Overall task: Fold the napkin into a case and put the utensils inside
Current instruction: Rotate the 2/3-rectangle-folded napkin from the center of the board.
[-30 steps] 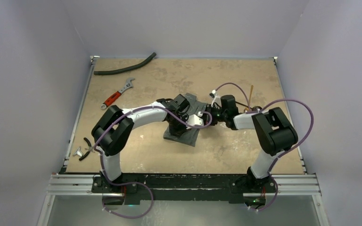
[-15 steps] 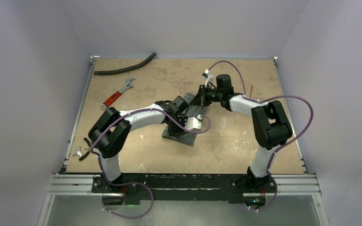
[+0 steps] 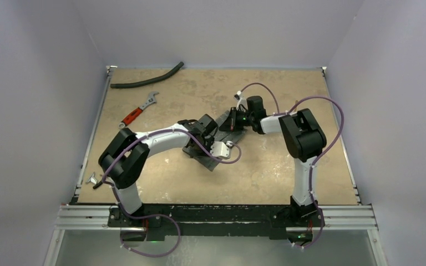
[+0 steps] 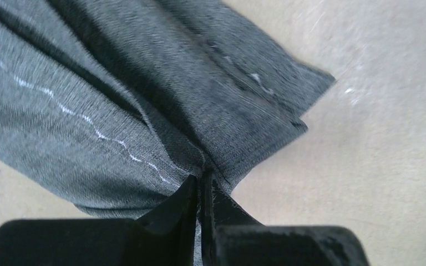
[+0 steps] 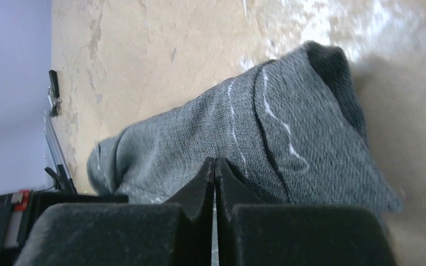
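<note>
The grey napkin lies folded into a narrow strip near the table's middle, running from the far right to the near left. My left gripper sits over its near left end. In the left wrist view the left gripper is shut, and creases of the napkin run into its tips. My right gripper is at the strip's far end. Its fingers are shut, with the tips against the napkin. No utensils show in any view.
A long black hose lies at the far left. A red-handled wrench lies below it. Black-handled pliers rest at the left edge. Tan tabletop spreads right of the napkin, with walls on three sides.
The right arm moved from the napkin's right side to its far end. The left gripper and the napkin shifted a little to the left.
</note>
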